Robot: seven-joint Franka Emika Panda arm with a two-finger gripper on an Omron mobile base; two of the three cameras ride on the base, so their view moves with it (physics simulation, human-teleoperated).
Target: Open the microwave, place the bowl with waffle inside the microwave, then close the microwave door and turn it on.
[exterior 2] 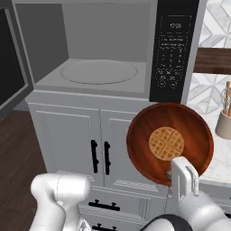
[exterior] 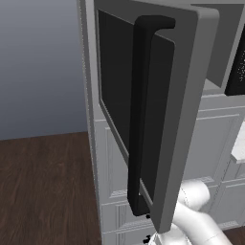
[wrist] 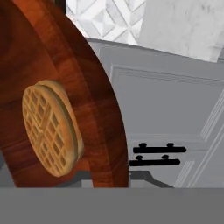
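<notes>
White cabinets [exterior 2: 67, 135] are seen below the open microwave [exterior 2: 101, 72], whose cavity lies up-left of the bowl [exterior 2: 169, 143], rim-gripped by the end effector [exterior 2: 182, 173].

A utensil holder [exterior 2: 223, 121] stands on the white counter [exterior 2: 220, 168].

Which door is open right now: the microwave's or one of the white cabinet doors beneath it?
The microwave door, grey-framed with dark glass and a long black bar handle, stands swung wide. The white cabinet doors below lie flush and shut.
</notes>
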